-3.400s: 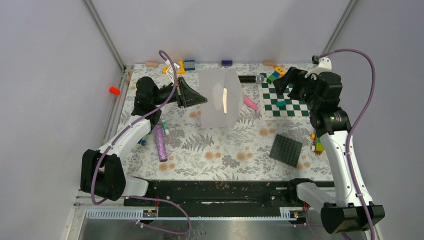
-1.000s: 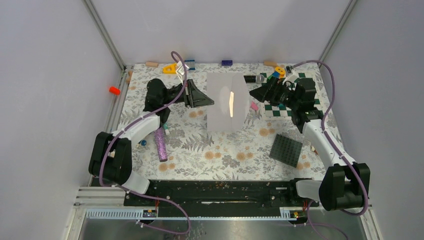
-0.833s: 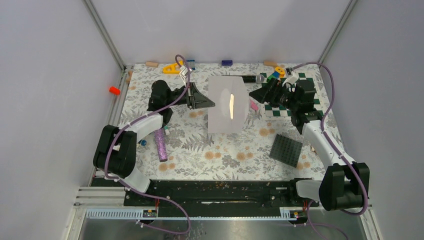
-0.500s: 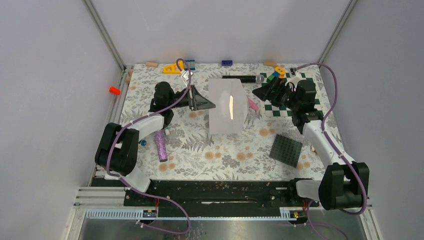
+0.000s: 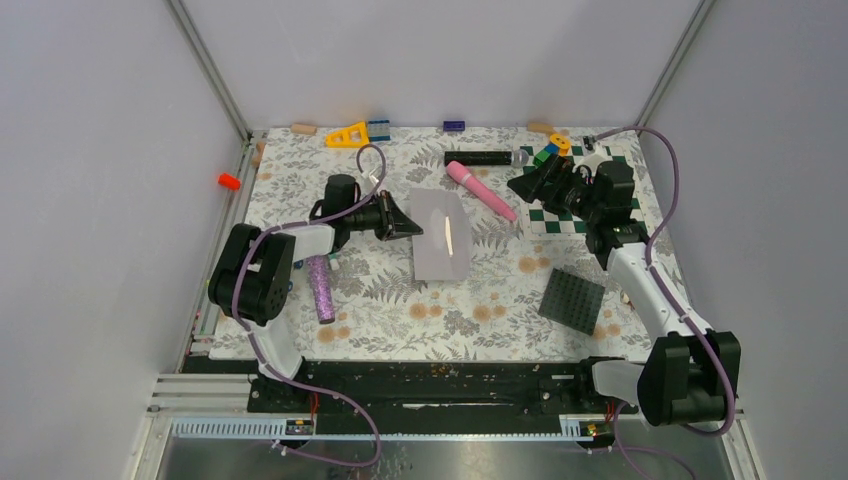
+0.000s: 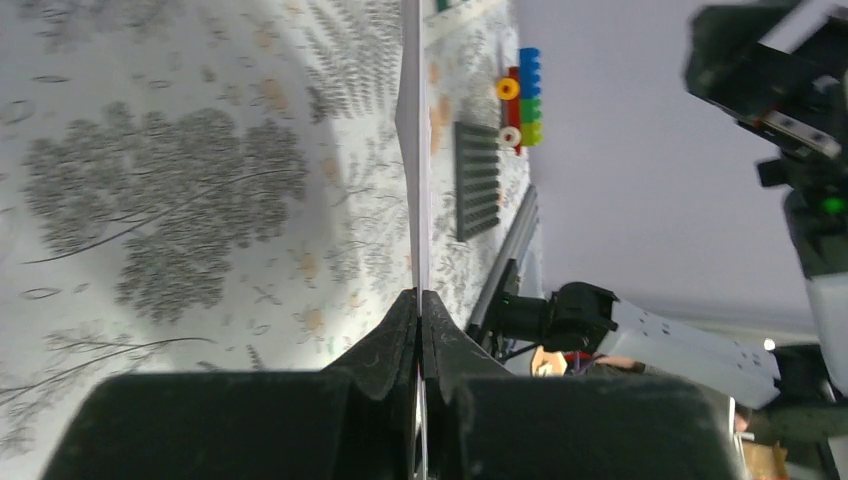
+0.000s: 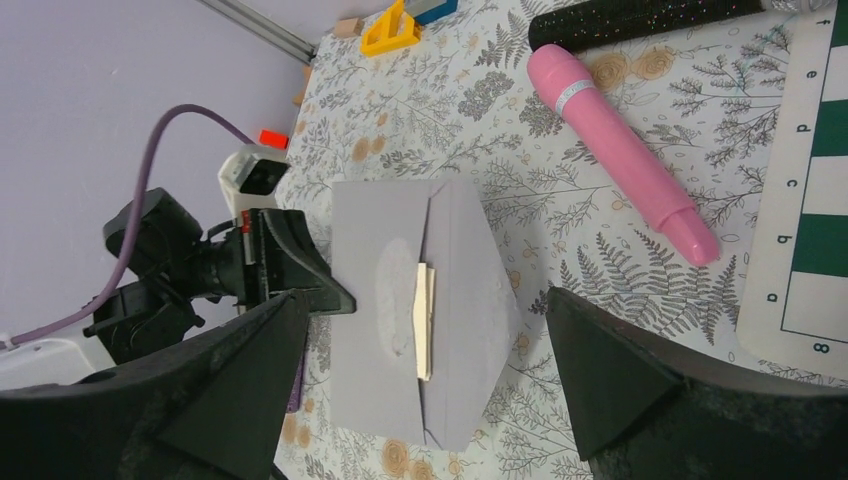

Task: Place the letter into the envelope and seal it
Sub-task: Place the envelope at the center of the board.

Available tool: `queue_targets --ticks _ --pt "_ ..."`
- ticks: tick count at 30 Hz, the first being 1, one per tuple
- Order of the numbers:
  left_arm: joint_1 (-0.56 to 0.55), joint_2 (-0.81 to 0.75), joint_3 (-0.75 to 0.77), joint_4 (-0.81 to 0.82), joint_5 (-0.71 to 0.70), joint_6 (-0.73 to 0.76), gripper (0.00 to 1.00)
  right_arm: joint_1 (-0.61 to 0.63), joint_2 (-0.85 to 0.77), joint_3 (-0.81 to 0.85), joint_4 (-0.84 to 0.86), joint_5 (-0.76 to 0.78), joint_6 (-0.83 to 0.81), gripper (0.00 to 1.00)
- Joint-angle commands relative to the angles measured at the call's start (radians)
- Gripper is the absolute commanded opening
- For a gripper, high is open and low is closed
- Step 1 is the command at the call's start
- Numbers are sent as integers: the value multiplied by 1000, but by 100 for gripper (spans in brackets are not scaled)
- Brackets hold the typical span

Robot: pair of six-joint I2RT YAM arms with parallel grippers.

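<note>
The light grey envelope (image 5: 438, 240) is held low over the floral table, its flap (image 7: 470, 300) folded out to the right. A thin tan strip of the letter (image 5: 450, 238) shows at the envelope's mouth (image 7: 424, 320); the rest of the letter is hidden inside. My left gripper (image 5: 410, 228) is shut on the envelope's left edge, which the left wrist view shows edge-on (image 6: 414, 150) between the pressed fingers (image 6: 385, 345). Well apart from the envelope, my right gripper (image 5: 528, 180) hangs open to its right, near the checkerboard, with nothing between its fingers (image 7: 230, 400).
A pink cylinder (image 5: 482, 190) and a black glitter cylinder (image 5: 485, 158) lie behind the envelope. The green-and-white checkerboard (image 5: 580, 215) and a dark studded plate (image 5: 571, 300) are on the right. A purple glitter cylinder (image 5: 320, 287) lies at the left, and small bricks lie along the back edge.
The left arm has brought the envelope down from an upright, raised pose to low over the table, uncovering the pink cylinder. The right gripper has moved lower and to the left.
</note>
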Motion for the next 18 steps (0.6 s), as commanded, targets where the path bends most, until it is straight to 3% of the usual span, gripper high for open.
queue_targets --ticks 1,10,18 --pt "26 65 62 -123 -63 83 0 -6 -44 14 11 20 -38 96" --pt "41 149 106 -233 -127 136 9 -6 -56 16 11 9 -46 96" --pt "47 148 138 -312 -197 184 36 -6 -46 17 12 -7 -41 96"
